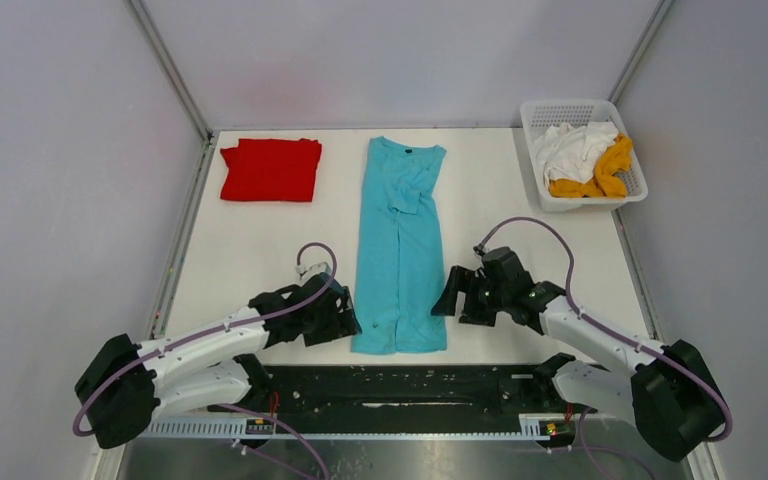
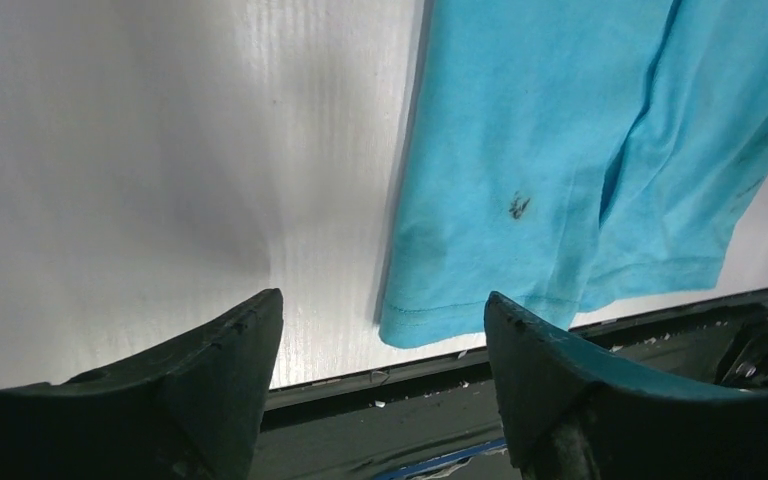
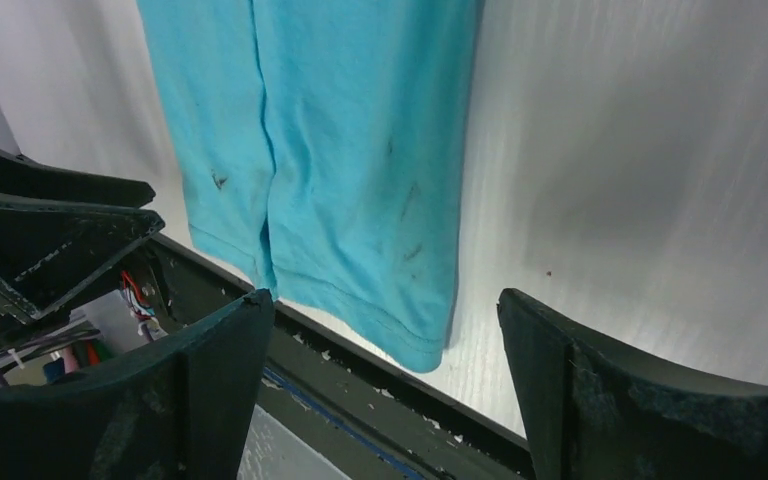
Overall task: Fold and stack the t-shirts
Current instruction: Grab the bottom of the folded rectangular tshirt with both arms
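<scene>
Soft matt cloth turquoise t-shirt (image 1: pixel 400 250)

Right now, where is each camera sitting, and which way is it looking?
Top: above and behind the arms, looking down on the table; left arm, right arm, red t-shirt, turquoise t-shirt and basket show.
Left wrist: on the left arm, facing the turquoise t-shirt's near left corner; the open left hand shows.
Right wrist: on the right arm, facing its near right corner; the open right hand shows.
Shared: both wrist views show that t-shirt's bottom hem.
</scene>
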Robot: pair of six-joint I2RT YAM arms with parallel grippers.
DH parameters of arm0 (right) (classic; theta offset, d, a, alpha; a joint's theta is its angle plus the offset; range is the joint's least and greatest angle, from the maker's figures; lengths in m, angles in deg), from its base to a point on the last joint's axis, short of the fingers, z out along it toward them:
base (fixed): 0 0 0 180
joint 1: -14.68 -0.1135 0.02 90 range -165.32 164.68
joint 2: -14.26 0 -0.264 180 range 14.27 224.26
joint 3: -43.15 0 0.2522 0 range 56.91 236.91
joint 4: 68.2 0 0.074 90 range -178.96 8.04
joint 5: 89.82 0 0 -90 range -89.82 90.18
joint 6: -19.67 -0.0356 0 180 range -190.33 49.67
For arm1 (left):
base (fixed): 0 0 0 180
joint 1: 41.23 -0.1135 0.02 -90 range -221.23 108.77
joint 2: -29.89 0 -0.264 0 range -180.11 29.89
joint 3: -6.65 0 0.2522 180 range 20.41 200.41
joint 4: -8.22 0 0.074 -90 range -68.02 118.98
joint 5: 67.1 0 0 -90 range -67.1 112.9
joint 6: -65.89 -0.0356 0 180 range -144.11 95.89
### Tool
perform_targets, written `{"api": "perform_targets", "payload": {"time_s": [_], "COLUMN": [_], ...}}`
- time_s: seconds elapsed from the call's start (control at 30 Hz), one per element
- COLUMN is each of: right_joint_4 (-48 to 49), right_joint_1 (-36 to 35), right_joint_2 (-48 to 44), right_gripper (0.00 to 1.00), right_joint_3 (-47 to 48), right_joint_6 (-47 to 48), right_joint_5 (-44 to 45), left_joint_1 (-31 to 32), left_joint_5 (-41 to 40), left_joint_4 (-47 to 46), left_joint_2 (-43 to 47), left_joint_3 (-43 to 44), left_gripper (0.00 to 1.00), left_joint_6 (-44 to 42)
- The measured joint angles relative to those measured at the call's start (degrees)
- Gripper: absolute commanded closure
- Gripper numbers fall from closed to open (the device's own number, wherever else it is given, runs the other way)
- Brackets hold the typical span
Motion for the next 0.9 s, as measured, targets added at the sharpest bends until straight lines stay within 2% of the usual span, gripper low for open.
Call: {"api": "perform_targets", "payload": {"time_s": [0.23, 0.5, 0.57, 0.6, 0.67, 0.73, 0.9], "right_joint_4": [0.00, 3.17, 3.52, 3.74, 4.11, 4.33, 5.90], "right_joint_1": [-3.19, -7.17, -8.00, -8.28, -8.66, -8.79, -8.87], "right_joint_2": [-1.60, 2.93, 4.09, 4.52, 5.05, 5.46, 6.40], "right_gripper": [0.24, 0.54, 0.65, 0.73, 0.85, 0.99, 1.00], "right_joint_3": [-5.60, -6.16, -6.25, -6.34, -6.80, -7.32, -7.54], "right_joint_6": [-5.64, -9.18, -9.77, -9.92, -10.14, -10.43, -10.54], "right_joint_5": [-1.01, -3.78, -4.28, -4.50, -4.68, -4.59, -5.14], "left_joint_1": [-0.13, -0.20, -0.20, -0.20, -0.24, -0.28, -0.28], "left_joint_5": [4.98, 11.89, 12.90, 13.22, 13.66, 14.10, 14.58], "left_joint_4": [-3.91, -10.88, -11.74, -12.07, -12.50, -12.55, -12.98], "left_joint_2": [-2.12, -7.32, -8.33, -8.59, -8.85, -9.07, -9.40], "left_joint_3": [-2.25, -2.75, -2.75, -2.82, -3.19, -3.50, -3.50], "left_gripper": [0.39, 0.68, 0.75, 0.80, 0.98, 1.00, 1.00], "left_joint_6": [-0.76, -1.33, -1.44, -1.51, -1.53, -1.33, -1.03]}}
